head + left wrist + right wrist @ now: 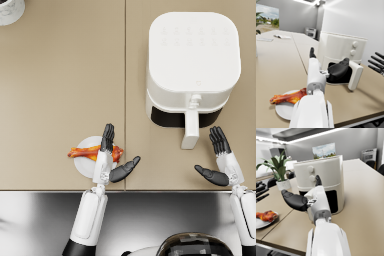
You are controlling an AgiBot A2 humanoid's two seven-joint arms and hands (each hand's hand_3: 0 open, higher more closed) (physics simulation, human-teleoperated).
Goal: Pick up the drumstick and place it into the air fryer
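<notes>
The left hand (106,162) is seen open and empty above a small white plate (83,167), fingers straight toward twelve o'clock and thumb splayed toward three o'clock. The drumstick (82,152) is laid across that plate, directly beneath the fingers; whether it is touched cannot be told, and in the left wrist view the hand (316,75) appears raised clear of the drumstick (287,98). The meaty end is partly hidden under the hand, while the thin bone end is pointed toward nine o'clock, past the plate's rim. The piece is judged light and rigid along the bone but glazed and likely slippery, so a hold around the thick middle is favoured over the narrow tip. The right hand (221,162) is likewise held open with nothing in it, at about three o'clock from the left. The air fryer (192,55) is set at roughly one o'clock from the drumstick, well apart, its drawer handle (190,131) projecting toward six o'clock.
</notes>
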